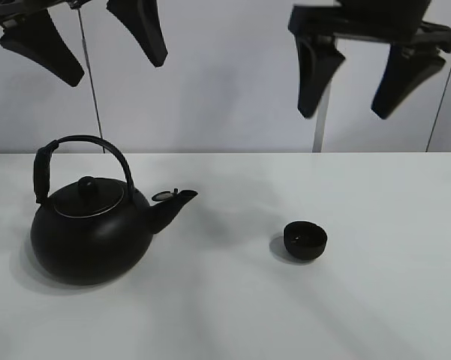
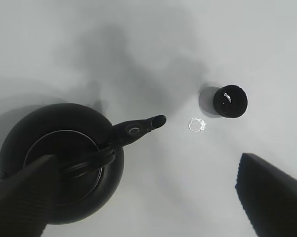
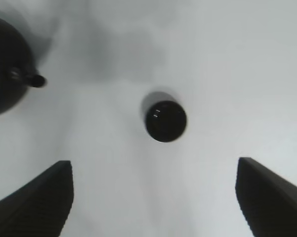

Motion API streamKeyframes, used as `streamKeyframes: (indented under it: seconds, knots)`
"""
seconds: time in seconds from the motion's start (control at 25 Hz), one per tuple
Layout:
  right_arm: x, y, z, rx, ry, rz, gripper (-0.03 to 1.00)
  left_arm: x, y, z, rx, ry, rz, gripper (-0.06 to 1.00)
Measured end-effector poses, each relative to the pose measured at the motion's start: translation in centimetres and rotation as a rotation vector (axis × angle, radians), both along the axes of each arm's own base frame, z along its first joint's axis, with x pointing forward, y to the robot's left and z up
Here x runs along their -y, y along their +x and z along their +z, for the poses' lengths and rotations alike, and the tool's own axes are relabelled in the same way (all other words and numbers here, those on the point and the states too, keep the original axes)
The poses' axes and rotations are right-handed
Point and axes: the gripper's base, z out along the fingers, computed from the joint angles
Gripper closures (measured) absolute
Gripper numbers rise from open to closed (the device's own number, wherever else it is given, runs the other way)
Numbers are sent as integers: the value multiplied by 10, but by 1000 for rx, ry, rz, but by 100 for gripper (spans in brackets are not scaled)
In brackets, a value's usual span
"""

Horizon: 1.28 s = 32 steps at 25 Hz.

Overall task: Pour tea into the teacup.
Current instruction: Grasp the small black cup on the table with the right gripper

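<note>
A big round black kettle point(image 1: 90, 225) with an arched handle stands on the white table at the left, its spout pointing right toward the teacup. The small black teacup point(image 1: 305, 240) stands upright to the right of the spout, apart from it. My left gripper point(image 1: 97, 41) hangs open and empty high above the kettle. My right gripper point(image 1: 371, 79) hangs open and empty high above the teacup. The left wrist view shows the kettle point(image 2: 64, 163) and the teacup point(image 2: 230, 101). The right wrist view shows the teacup point(image 3: 166, 121) between the open fingers and the kettle's edge point(image 3: 5, 74).
The white table point(image 1: 375, 300) meets a pale wall behind. A small shiny ring-like mark point(image 2: 197, 125) lies on the table between spout and teacup.
</note>
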Motion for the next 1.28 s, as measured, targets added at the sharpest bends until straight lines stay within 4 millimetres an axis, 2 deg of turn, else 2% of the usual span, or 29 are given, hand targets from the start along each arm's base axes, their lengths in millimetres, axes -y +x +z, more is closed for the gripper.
streamKeyframes:
  seconds: [0.2,0.32,0.4,0.76,1.04,1.28]
  knots:
    - [7,-14,-60,-63,-44,-7,36,0,0,0,0,0,0,25]
    - [9,-18,-87,-12,-28,-19,36,0,0,0,0,0,0,25]
    - [10,-20,-98,26,-18,-25,36,0,0,0,0,0,0,25]
    - [9,-15,-107,111,1,-29,38,0,0,0,0,0,0,25]
    - [-16,-17,-136,51,-13,20,38,0,0,0,1,0,0,25]
    - [-17,-14,-157,22,-48,9,38,0,0,0,3,-1,1,25]
